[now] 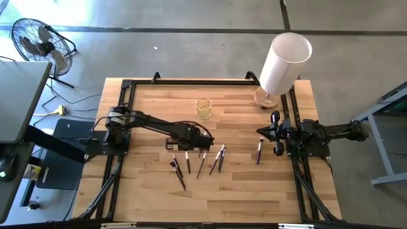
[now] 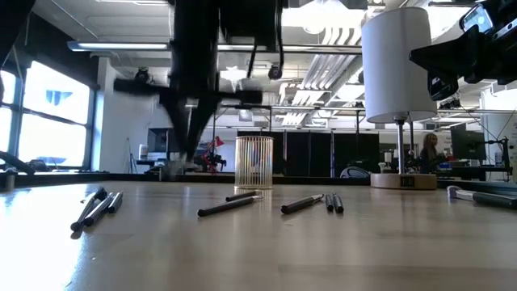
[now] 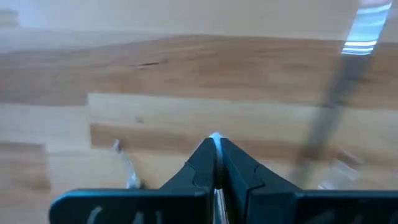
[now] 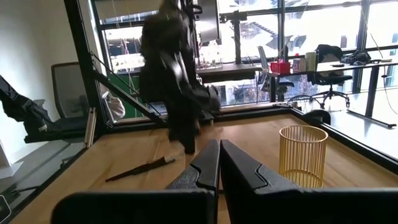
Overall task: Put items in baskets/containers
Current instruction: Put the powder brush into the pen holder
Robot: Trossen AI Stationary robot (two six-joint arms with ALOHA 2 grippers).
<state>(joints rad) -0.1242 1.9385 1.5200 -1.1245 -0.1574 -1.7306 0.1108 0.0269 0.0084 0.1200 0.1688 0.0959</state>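
Observation:
Several thin brushes lie flat on the wooden table: a cluster (image 1: 202, 162) near the middle and a single one (image 1: 259, 151) to its right; the low view shows them scattered (image 2: 230, 204). The ribbed, clear yellowish cup (image 1: 203, 109) stands upright beyond the cluster (image 2: 254, 162). My left gripper (image 1: 205, 142) hangs over the far end of the cluster, fingers pointing down, shut on a thin silvery brush (image 3: 215, 138). My right gripper (image 4: 219, 155) is shut and holds nothing; it waits at the table's right side (image 1: 264, 131). My left gripper pinches a thin silvery brush between its two fingers (image 3: 202, 163), coming from above. Only a bright sliver of it (image 3: 215, 138) shows at the fingertips. The fingers hide which part of the brush this is and how the brush hangs.
A tall white cylinder (image 1: 283, 60) on a round base stands at the far right corner. A black frame (image 1: 127, 89) runs along the table edges. Bare wood lies toward the near edge (image 1: 210, 203). A fan (image 1: 38, 41) stands on the floor, far left.

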